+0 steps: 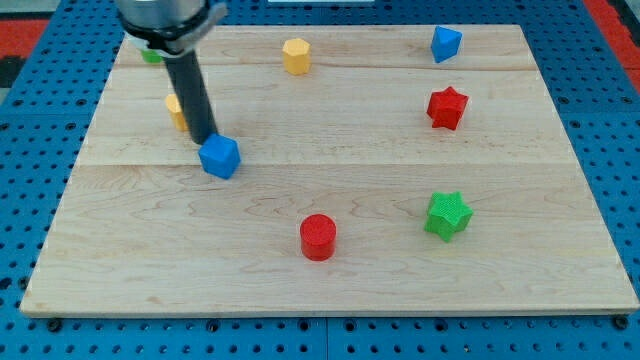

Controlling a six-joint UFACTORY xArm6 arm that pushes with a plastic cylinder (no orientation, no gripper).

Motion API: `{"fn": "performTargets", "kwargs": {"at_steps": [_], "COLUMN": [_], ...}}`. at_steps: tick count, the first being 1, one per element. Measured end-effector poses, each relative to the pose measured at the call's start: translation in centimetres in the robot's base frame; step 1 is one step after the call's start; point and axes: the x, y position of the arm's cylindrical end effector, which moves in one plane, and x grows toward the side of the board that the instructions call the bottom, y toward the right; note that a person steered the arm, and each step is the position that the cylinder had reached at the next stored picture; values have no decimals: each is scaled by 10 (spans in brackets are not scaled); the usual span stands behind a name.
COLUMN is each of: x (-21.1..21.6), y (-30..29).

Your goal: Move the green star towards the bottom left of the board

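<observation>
No pincer on rig. My tip (207, 140) touching far-left edge of blue plastic cube (220, 157), left of centre; green plastic star (447, 215) well apart, near right, untouched. Red plastic cylinder (318, 237) lies along star's leftward path across wooden board (330, 285).

Laboratory test bench for robot manipulation. A pale wooden board (330, 200) made of joined planks lies on a blue perforated worktop (40, 100) with a regular grid of mounting holes, of the kind used to fix equipment in place; a red surface (20, 30) shows at the view's top corners. Small moulded coloured blocks are scattered over the board, and a dark machine-mounted rod (192, 95) stands over it, its end effector being my tip (205, 140).
</observation>
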Motion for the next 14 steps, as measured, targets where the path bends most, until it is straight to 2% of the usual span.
{"fn": "performTargets", "kwargs": {"at_steps": [1, 2, 3, 4, 6, 7, 9, 10, 11, 12, 13, 14], "x": [87, 127, 90, 55, 16, 71, 35, 32, 13, -20, 42, 80], "y": [58, 102, 96, 134, 365, 389, 152, 53, 102, 248, 316, 302]}}
